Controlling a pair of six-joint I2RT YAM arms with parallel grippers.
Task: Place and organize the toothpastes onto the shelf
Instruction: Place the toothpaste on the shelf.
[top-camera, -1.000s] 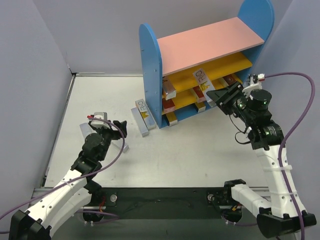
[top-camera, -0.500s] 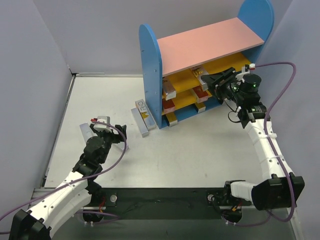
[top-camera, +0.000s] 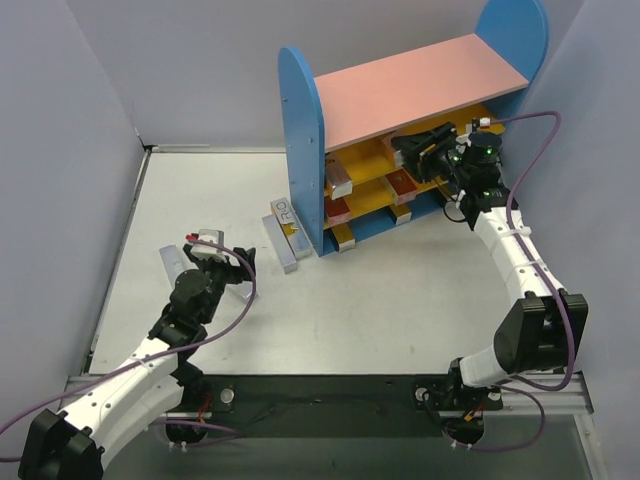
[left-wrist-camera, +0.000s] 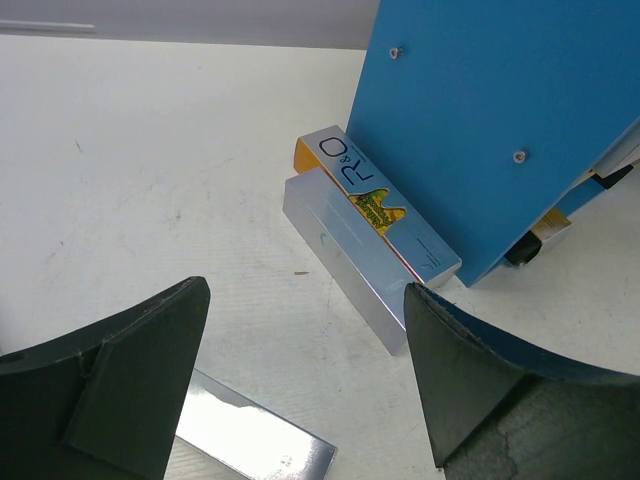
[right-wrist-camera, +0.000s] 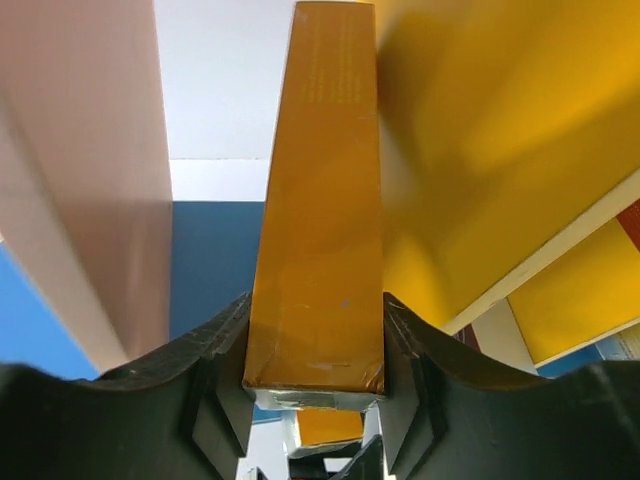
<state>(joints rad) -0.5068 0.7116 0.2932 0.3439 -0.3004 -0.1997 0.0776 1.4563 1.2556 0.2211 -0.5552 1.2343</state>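
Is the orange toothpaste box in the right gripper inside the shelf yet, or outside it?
Inside: the orange cardboard box, clamped in the right gripper, reaches between the pink top board and a yellow board.

What I can't see well
From above, the orange box (right-wrist-camera: 318, 220) in my right gripper (top-camera: 405, 148) is hidden under the pink board (top-camera: 420, 90). Up close it runs off the top, its letters too tiny to read.

The shelf (top-camera: 300, 130) has blue sides, a pink top board (top-camera: 420, 85) and yellow middle boards (top-camera: 368, 192) (red boxes (top-camera: 405, 181) between), silver-grey boxes (left-wrist-camera: 345, 255) at its seven o'clock include one with a yellow patch, and one toothpaste box (right-wrist-camera: 318, 200) is orange.
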